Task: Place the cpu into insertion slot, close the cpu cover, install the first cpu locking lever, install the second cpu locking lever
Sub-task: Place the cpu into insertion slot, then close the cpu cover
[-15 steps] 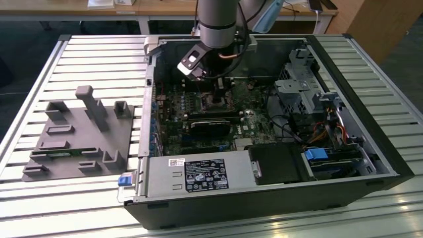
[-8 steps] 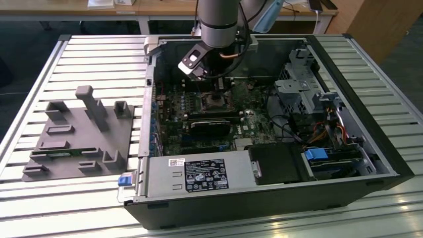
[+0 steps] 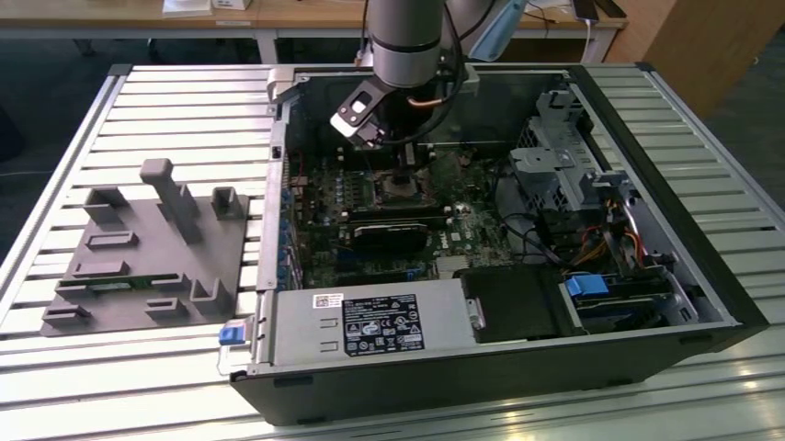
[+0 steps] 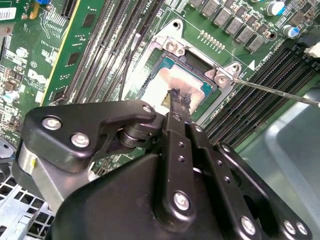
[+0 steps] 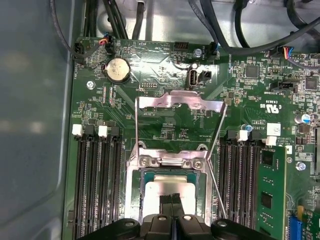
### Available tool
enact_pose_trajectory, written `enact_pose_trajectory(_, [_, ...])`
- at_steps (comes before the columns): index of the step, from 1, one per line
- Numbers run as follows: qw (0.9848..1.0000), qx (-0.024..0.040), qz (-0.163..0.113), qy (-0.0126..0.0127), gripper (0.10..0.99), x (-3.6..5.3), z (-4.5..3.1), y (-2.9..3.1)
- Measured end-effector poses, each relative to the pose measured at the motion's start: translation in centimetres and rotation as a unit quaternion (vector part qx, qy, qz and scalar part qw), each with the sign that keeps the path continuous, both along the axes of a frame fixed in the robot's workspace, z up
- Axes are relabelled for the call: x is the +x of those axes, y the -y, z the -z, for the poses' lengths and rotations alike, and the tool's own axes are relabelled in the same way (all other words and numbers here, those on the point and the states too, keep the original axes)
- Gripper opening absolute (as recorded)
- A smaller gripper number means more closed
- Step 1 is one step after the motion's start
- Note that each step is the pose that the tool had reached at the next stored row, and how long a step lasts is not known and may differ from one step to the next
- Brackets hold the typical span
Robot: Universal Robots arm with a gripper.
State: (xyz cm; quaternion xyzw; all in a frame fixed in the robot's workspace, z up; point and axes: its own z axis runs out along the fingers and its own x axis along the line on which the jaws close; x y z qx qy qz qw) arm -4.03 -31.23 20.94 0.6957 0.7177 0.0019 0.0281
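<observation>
Standing on a slatted metal table (image 3: 147, 101), an open computer case (image 3: 687, 303) sits toward the exterior view's right, with a grey fixture (image 3: 147, 248) on the exterior view's left. The arm (image 3: 405, 37) reaches down into the far part of the case, over the motherboard (image 5: 165, 65). The cpu cover (image 5: 180, 101) is swung up and open, off the insertion slot (image 5: 134, 186), and a thin locking lever (image 4: 280, 92) stands unlatched beside it. The cpu (image 4: 165, 82) lies flat in the slot, silver top up. The gripper (image 4: 178, 100) has its jaws pressed together, gripping nothing, tips directly over the middle of the cpu; whether they touch it cannot be told.
</observation>
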Motion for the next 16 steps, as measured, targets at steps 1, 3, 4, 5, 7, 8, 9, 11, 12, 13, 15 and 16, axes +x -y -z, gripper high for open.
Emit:
enact_pose_trajectory(1, [1.0000, 0.0001, 0.000, 0.0001, 0.106, 0.00, -0.04, 0.00])
enact_pose_trajectory(3, [1.0000, 0.0001, 0.000, 0.0001, 0.106, 0.00, -0.13, 0.00])
enact_pose_trajectory(4, [1.0000, 0.0002, 0.000, 0.0001, 0.106, 0.00, -0.17, 0.00])
enact_pose_trajectory(5, [1.0000, 0.0002, 0.000, 0.0001, 0.106, 0.00, -0.22, 0.00])
enact_pose_trajectory(7, [1.0000, 0.0001, 0.000, 0.0001, 0.106, 0.00, -0.37, 0.00])
enact_pose_trajectory(8, [1.0000, 0.0002, 0.000, 0.0001, 0.106, 0.00, -0.43, 0.00])
enact_pose_trajectory(9, [1.0000, 0.0001, 0.000, 0.0001, 0.106, 0.00, -0.50, 0.00])
enact_pose_trajectory(11, [1.0000, 0.0002, 0.000, 0.0000, 0.106, 0.00, -0.68, -0.01])
enact_pose_trajectory(12, [1.0000, 0.0001, 0.000, 0.0000, 0.106, 0.01, -0.79, -0.01])
enact_pose_trajectory(13, [1.0000, 0.0002, 0.000, 0.0000, 0.106, 0.01, -0.86, 0.00])
enact_pose_trajectory(15, [1.0000, 0.0002, 0.000, -0.0001, 0.106, 0.02, -1.08, 0.00])
enact_pose_trajectory(16, [1.0000, 0.0001, 0.000, -0.0002, 0.106, 0.02, -1.22, 0.00])
